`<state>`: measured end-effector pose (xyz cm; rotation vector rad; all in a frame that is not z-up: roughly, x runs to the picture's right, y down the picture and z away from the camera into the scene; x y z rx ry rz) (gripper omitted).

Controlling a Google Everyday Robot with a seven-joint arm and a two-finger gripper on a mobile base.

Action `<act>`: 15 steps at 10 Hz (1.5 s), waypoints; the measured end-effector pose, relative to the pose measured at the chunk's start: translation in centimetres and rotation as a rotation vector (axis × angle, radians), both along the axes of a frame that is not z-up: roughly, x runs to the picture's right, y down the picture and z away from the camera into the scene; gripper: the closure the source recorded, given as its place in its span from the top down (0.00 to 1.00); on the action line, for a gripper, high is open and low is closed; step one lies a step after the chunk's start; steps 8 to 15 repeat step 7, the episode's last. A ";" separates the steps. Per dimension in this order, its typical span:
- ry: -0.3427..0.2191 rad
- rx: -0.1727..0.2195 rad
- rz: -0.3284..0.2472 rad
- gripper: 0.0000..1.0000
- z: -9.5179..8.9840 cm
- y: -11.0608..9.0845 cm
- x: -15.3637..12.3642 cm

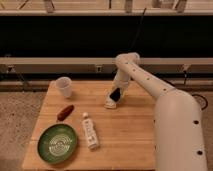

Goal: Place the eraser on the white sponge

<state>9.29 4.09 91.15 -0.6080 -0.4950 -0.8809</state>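
Camera view: a wooden table, with the white arm reaching in from the right. On it are a green plate front left, a bottle lying beside it, a cup back left and a brown item between cup and plate. The gripper hangs mid-table, a little way above the table top. A dark block at its tip looks like the eraser, but whether it is gripped cannot be told.

Robotics lab, wooden table, metal rails behind, gripper over table
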 end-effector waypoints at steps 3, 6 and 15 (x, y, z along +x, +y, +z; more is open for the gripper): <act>-0.001 -0.001 -0.010 0.77 0.1 -0.1 -0.1; -0.003 -0.008 -0.017 0.68 0.1 0.0 0.0; -0.004 -0.010 -0.016 0.69 0.0 -0.1 0.2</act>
